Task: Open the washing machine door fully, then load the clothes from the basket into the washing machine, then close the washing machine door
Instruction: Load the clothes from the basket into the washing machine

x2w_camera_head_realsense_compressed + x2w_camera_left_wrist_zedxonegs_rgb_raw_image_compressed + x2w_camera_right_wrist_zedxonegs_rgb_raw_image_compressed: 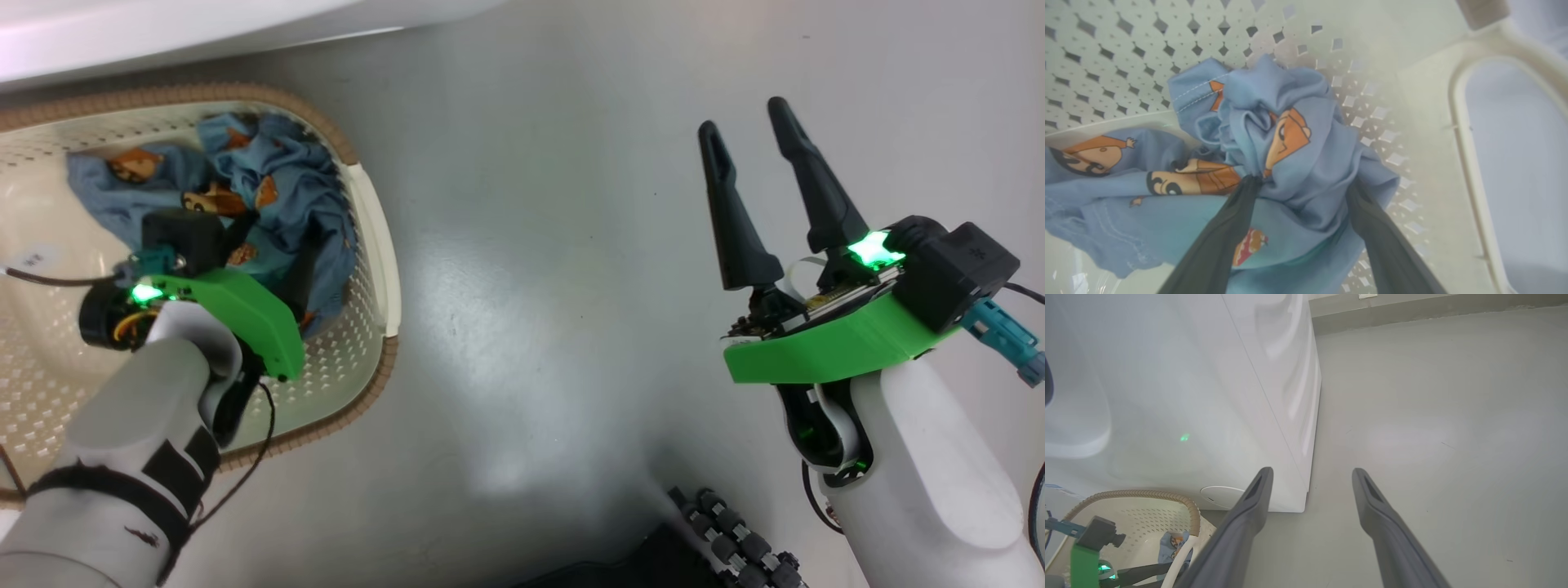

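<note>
The cream basket (371, 245) with its brown rim stands on the floor at the left, against the white washing machine (163, 33). Blue clothes (277, 188) printed with orange figures lie bunched in its far corner. My left gripper (1302, 183) reaches down into the basket (1126, 61), open, its two dark fingers straddling a raised bunch of the clothes (1306, 155) and pressing into the fabric. My right gripper (743, 118) hovers open over the bare floor at the right, holding nothing. Its own view shows the right gripper (1312, 472) beside the washing machine (1208, 396). The washing machine door is out of view.
Grey floor (555, 286) stretches between the basket and my right arm. A black roller wheel (735, 539) of my base sits at the bottom edge. In the right wrist view a round white cap (1220, 496) sits low on the machine, above the basket (1147, 494).
</note>
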`<state>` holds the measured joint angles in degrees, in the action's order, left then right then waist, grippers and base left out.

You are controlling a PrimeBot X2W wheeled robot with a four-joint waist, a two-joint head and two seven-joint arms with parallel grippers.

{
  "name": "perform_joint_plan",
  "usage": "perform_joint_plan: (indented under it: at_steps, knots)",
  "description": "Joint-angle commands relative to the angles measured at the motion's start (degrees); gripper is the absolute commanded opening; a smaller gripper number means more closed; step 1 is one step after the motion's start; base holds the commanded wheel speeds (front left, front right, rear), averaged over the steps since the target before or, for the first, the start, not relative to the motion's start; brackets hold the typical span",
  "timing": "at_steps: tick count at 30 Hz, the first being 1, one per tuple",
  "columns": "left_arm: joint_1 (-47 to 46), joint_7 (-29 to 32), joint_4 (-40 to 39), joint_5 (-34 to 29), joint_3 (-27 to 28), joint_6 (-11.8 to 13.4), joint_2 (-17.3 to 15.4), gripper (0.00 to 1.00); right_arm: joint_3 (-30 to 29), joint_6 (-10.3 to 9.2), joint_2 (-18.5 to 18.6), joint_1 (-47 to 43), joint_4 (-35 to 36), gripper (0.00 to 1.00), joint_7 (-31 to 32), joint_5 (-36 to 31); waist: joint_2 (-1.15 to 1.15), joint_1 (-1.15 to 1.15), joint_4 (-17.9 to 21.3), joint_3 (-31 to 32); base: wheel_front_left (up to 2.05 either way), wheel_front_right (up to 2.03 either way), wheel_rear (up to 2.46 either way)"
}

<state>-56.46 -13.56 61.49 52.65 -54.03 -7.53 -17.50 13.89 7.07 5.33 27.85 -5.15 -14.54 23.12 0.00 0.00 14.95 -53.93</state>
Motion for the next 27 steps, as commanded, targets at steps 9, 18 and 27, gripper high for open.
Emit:
perform_joint_plan:
  at_steps: [9, 18, 27]
  knots:
    - [-1.7, -0.4, 2.6, 4.1, -1.4, 0.0, -1.6, 0.56, 1.8, 0.42, -0.2, -1.6, 1.7, 0.99, -0.5, -0.2, 0.00, 0.00, 1.3, 0.1, 0.00, 0.00, 0.00]
    - [-2.0, 0.5, 3.7, 8.6, -2.3, 0.0, -2.4, 0.00, 1.9, 0.42, 0.1, -2.2, 2.0, 1.00, -0.5, -0.3, 0.00, 0.00, 1.9, 0.8, 0.00, 0.00, 0.00]
    - [-0.9, -1.2, 3.4, 11.5, -1.4, 0.0, -1.6, 0.00, 0.9, 0.42, 0.7, -2.3, 1.9, 1.00, -0.5, -0.6, 0.00, 0.00, 0.2, 3.7, 0.00, 0.00, 0.00]
